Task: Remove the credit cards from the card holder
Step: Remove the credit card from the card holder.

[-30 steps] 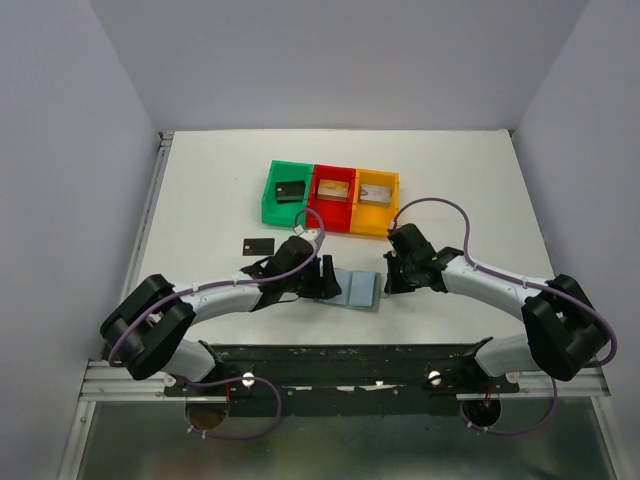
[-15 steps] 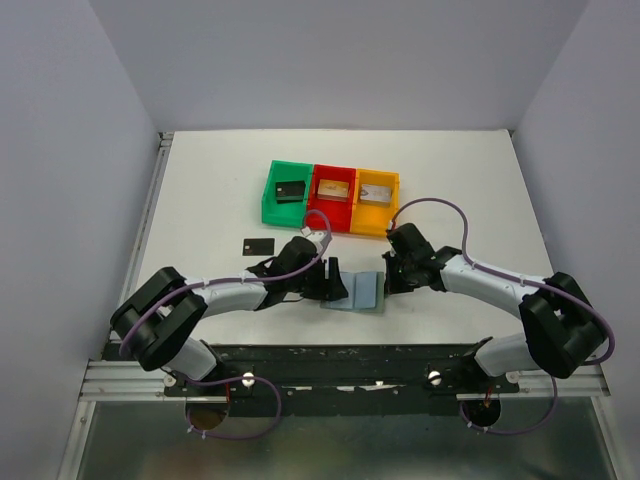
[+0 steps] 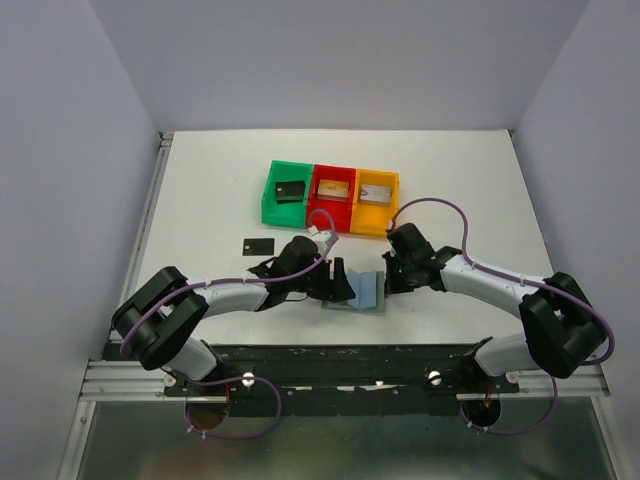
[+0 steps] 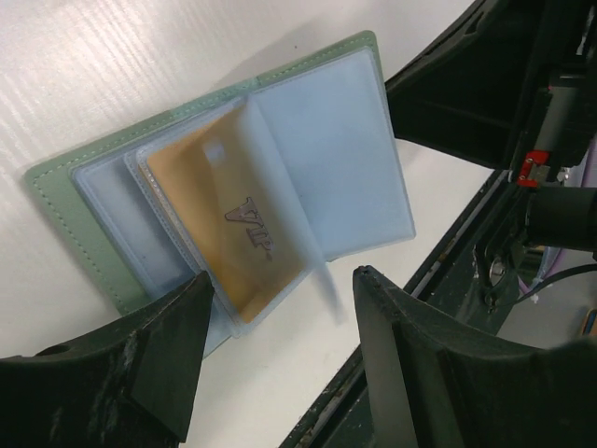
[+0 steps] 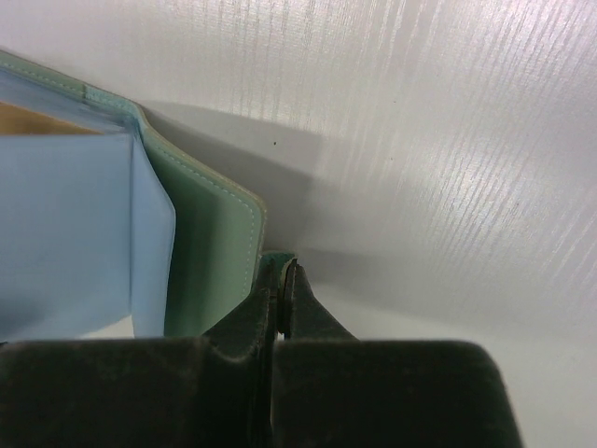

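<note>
The card holder (image 3: pixel 366 291) lies open near the table's front edge, pale green outside with light blue sleeves. In the left wrist view the card holder (image 4: pixel 103 191) shows a golden-tan credit card (image 4: pixel 233 224) printed "VIP" in one sleeve, and one sleeve page stands upright. My left gripper (image 4: pixel 282 280) is open and empty, its fingers straddling the holder's near edge; it also shows in the top view (image 3: pixel 337 284). My right gripper (image 5: pixel 283 275) is shut on the holder's green right edge (image 5: pixel 201 252); it also shows in the top view (image 3: pixel 389 281). A black card (image 3: pixel 257 245) lies on the table to the left.
The green bin (image 3: pixel 271 205), red bin (image 3: pixel 331 217) and yellow bin (image 3: pixel 375 224) stand in a row behind the holder, each with a card inside. The table's front edge and the black rail (image 3: pixel 330 355) are close below the holder.
My left gripper has moved right, over the holder. A sleeve page of the holder stands upright, and the holder looks about as wide as before from above. The right gripper has kept its hold.
</note>
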### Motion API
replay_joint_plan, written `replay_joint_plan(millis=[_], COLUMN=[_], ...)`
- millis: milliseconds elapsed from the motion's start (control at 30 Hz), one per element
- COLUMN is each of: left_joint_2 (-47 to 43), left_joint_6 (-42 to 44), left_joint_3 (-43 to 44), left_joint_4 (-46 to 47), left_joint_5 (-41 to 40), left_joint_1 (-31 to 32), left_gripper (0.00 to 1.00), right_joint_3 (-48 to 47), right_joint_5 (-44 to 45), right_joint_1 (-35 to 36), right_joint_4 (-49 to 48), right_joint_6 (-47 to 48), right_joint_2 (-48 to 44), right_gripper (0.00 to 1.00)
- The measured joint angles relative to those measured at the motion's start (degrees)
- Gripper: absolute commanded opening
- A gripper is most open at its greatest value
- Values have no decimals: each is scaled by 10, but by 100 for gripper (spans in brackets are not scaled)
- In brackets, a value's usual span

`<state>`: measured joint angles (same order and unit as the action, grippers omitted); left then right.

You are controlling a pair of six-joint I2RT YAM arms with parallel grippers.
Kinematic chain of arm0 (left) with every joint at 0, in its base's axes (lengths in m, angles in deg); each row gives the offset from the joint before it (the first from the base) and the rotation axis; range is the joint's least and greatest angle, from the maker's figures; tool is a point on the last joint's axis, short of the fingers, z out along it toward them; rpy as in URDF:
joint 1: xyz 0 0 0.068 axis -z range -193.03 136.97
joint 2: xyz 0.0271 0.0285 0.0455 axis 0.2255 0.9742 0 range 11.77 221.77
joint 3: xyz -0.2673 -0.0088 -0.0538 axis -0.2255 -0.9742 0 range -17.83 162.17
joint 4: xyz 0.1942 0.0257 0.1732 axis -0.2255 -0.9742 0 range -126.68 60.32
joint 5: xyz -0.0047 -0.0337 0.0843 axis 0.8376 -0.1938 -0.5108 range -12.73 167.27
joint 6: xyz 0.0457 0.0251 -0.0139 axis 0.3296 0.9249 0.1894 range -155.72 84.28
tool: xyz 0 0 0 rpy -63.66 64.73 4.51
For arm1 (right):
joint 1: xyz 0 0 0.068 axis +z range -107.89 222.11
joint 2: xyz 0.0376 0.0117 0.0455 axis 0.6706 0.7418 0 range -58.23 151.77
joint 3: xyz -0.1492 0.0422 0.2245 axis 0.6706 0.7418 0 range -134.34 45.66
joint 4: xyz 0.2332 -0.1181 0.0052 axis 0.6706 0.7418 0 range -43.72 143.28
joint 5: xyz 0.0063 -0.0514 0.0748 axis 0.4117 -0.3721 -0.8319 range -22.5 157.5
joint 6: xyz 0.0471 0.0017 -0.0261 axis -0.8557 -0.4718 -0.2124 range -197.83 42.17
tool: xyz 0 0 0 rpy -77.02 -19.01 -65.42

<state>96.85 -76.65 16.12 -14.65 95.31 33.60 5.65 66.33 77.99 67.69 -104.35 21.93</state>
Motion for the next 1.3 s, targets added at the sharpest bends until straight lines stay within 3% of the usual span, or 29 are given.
replay_joint_plan(millis=[700, 1033, 1300], left_joint_2=[11, 53, 89], left_joint_6=[8, 19, 26], left_joint_3=[22, 78, 123], left_joint_4=[21, 19, 14], left_joint_5=[26, 39, 50], left_joint_1=[20, 37, 47], left_gripper=[71, 71, 71], right_joint_3=[0, 0, -1], right_joint_5=[-2, 11, 44], right_joint_1=[0, 0, 0], right_joint_4=[-3, 23, 76], right_joint_6=[0, -10, -17], right_joint_2=[-4, -35, -123], right_gripper=[1, 36, 38])
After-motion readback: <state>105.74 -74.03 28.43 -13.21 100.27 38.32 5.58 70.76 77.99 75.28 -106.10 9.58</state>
